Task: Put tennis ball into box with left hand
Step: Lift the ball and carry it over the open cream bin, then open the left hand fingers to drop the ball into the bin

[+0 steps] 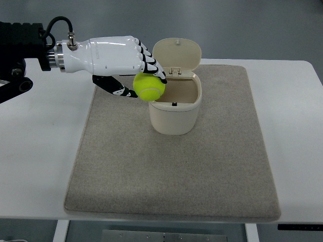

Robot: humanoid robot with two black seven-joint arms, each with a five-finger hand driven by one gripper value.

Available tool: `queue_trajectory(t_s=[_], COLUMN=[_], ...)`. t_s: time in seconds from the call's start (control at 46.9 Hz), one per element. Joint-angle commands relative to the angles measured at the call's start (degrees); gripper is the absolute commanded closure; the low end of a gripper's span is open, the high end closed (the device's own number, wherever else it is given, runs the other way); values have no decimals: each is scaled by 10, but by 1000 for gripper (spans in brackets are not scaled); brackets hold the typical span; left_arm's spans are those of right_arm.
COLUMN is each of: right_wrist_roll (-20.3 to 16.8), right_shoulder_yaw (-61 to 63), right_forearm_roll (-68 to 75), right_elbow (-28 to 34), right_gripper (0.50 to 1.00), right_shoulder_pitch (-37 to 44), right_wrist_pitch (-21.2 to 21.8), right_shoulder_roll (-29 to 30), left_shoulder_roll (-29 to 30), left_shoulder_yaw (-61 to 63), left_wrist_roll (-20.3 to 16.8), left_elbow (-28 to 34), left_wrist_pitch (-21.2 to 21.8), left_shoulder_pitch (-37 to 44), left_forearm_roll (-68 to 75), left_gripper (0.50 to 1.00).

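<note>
left hand [123,63] grips the tennis ball [149,86] at the left rim of the open box [175,112].

the box is the landmark: a cream, rounded container standing upright on a beige mat [171,166], its hinged lid [176,53] flipped up behind the opening. the white arm enters from the left of the box, and the hand's black-tipped fingers [154,68] curl over the top of the yellow-green ball while the thumb [113,88] closes in from below, so the ball is clamped between them. the ball sits in the air at the box's left edge, partly overlapping the rim as seen from above, and is not down inside the cavity. the box interior shows bare to the right of the ball. the mat lies on a white table [35,151] that spreads out on every side of the box.
</note>
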Motion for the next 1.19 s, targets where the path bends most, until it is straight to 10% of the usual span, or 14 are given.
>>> queue_trajectory(t_s=[0.0, 0.448, 0.746, 1.173], right_wrist_roll=[0, 0, 0, 0], right_shoulder_yaw=[0, 0, 0, 0], right_forearm_roll=[0, 0, 0, 0], right_elbow=[0, 0, 1, 0], right_gripper=[599, 599, 599, 599], right_shoulder_pitch=[0, 0, 0, 0], right_wrist_pitch=[0, 0, 0, 0], right_shoulder_roll=[0, 0, 0, 0], left_shoulder_roll=[-28, -119, -118, -112], left_shoulder_yaw=[1, 1, 1, 1], left_wrist_roll=[0, 0, 0, 0], left_elbow=[20, 118, 118, 112], left_wrist_pitch=[-2, -1, 1, -1], left_shoulder_pitch=[-5, -10, -3, -2], left_forearm_roll=[1, 17, 6, 6], left_gripper=[1000, 1000, 643, 619])
